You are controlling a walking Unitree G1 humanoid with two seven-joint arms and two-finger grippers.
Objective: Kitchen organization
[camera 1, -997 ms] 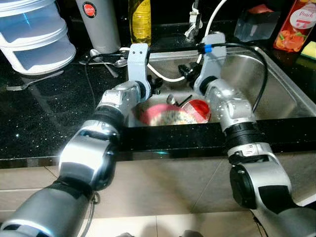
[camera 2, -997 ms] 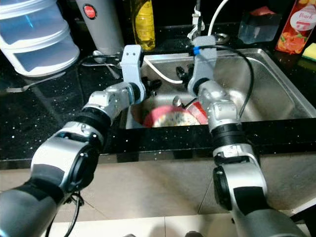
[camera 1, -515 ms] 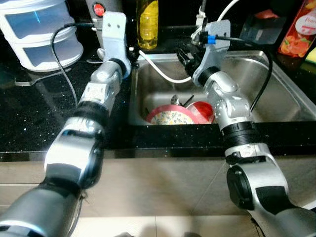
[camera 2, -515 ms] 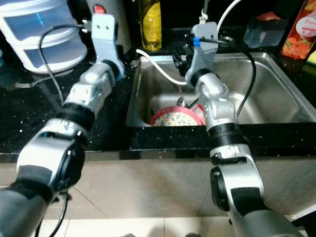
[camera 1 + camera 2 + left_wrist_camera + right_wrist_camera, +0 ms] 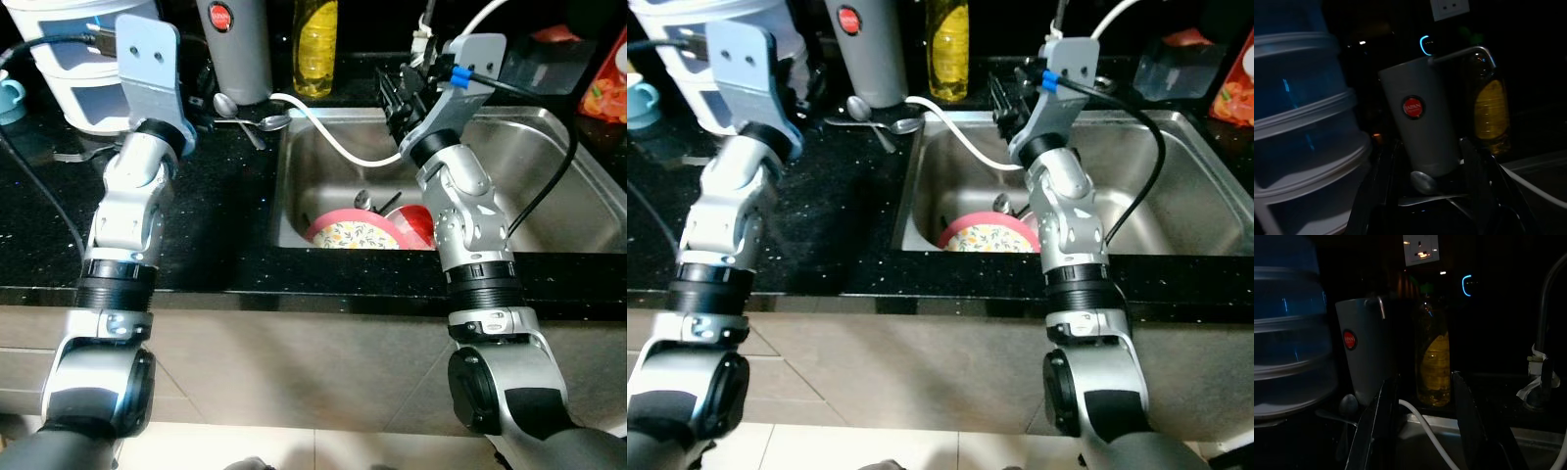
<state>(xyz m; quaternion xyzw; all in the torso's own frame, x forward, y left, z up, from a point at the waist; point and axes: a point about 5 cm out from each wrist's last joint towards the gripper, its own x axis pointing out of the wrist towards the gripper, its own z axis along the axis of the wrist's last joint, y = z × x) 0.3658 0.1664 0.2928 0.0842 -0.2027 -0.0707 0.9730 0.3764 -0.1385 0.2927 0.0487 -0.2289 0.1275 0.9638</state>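
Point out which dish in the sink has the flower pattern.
The pink-rimmed floral plate at the front of the steel sink; the red bowl on its right is plain.

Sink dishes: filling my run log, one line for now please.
left gripper open, at spoons | right gripper open, above sink | plate in sink

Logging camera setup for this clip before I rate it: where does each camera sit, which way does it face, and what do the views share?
Left eye view: head camera, looking down at the sink and black counter; both silver arms show.
Right eye view: the stereo twin, same scene.
Left wrist view: on the left wrist, facing the grey jug and stacked containers along its black fingers.
Right wrist view: on the right wrist, facing the yellow bottle past its fingers.
Shared: both wrist views catch jug, bottle and containers.
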